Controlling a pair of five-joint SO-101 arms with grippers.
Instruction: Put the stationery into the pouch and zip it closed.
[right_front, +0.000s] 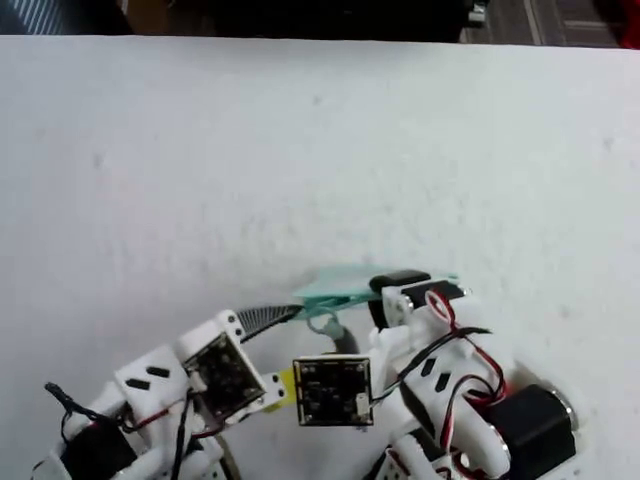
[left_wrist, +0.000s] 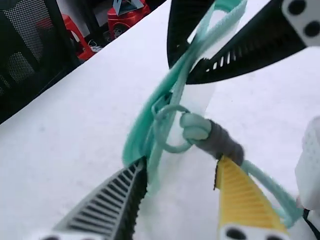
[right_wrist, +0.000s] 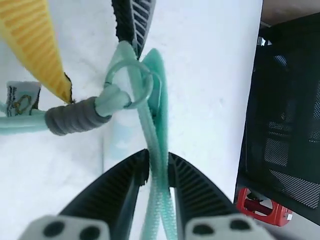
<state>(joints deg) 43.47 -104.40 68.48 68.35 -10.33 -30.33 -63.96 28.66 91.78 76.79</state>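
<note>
A mint-green pouch (right_front: 335, 287) stands on edge on the white table (right_front: 300, 150), between the two arms at the near side. My right gripper (right_wrist: 159, 167) is shut on the pouch's rim (right_wrist: 159, 150), its black fingers (right_wrist: 125, 192) pinching the fabric. My left gripper (left_wrist: 180, 170) is open, with a grey ribbed finger (left_wrist: 117, 202) and a yellow finger (left_wrist: 240, 200). Between them lie the zipper pull (left_wrist: 200, 130), a mint cord with a grey sleeve, and its ring. The yellow fingertip touches the grey sleeve (right_wrist: 75, 120). The pouch's inside is hidden.
Both arms crowd the table's near edge (right_front: 330, 440), and the wide white surface stretches beyond the pouch. Past the table's edge stand a black mesh chair (right_wrist: 290, 125) and red objects (left_wrist: 127, 17) on the floor.
</note>
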